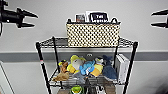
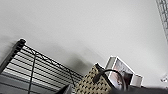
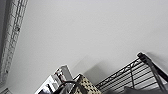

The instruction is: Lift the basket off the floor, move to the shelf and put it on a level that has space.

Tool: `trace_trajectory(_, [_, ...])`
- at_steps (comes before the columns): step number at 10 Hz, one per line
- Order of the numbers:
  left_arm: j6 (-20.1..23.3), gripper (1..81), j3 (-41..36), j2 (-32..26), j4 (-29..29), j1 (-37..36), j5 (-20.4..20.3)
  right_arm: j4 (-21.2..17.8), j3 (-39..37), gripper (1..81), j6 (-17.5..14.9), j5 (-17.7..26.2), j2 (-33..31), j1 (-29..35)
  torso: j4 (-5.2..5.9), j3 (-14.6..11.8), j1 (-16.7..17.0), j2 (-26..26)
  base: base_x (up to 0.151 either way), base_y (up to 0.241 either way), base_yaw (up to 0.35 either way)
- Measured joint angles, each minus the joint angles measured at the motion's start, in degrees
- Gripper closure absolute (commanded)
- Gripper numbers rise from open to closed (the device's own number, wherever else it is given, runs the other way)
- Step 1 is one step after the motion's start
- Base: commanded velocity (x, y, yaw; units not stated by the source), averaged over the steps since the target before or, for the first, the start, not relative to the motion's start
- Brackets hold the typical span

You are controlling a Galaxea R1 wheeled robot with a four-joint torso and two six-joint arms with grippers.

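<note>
The rectangular cream-beige woven basket (image 1: 93,34) stands on the top wire-grid level (image 1: 55,42) of the black metal wire shelf (image 1: 41,63), fully supported, so it needs no holding. Left gripper (image 1: 30,19) and right gripper (image 1: 156,18) hang beside the basket, fingers spread, empty.

Shelf (image 1: 86,42) lower tiers cut off; basket (image 1: 93,34) contents blurred.

The wall (image 1: 75,7) is plain white and evenly lit. A grey horizontal band (image 1: 20,57) runs across it at mid height. An electrical outlet (image 1: 89,55) sits on this band. Below the band, the wall is white again.
</note>
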State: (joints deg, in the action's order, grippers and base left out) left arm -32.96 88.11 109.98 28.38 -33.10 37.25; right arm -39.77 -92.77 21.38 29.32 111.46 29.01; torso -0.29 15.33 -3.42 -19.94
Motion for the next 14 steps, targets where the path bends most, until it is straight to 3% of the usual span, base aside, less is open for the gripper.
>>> trace_trajectory(4, [0.0, 1.0, -0.2, -5.1, -6.6, 1.8, 4.9, 4.9, -4.4, 1.0, 0.4, 5.9, -1.4, -2.8, 0.0, 0.0, 0.1, 0.0, 0.0, 0.0, 0.0])
trace_trajectory(9, [-0.1, 1.0, 4.8, -5.0, -12.6, 10.3, 5.9, 14.3, -10.2, 1.0, 0.8, 11.6, -1.4, -9.2, 0.0, 0.0, 0.1, 0.0, 0.0, 0.0, 0.0])
trace_trajectory(11, [-0.1, 1.0, 5.7, -5.7, -14.6, 12.9, 5.6, 15.7, -13.5, 1.0, 0.8, 13.1, -1.7, -11.0, 0.0, 0.0, 0.1, 0.0, 0.0, 0.0, 0.0])
trace_trajectory(14, [0.5, 1.0, 5.7, -9.8, -16.0, 18.1, 5.6, 16.6, -14.5, 1.0, 0.7, 14.7, -1.6, -19.1, 0.0, 0.0, 0.1, 0.0, 0.0, 0.0, 0.0])
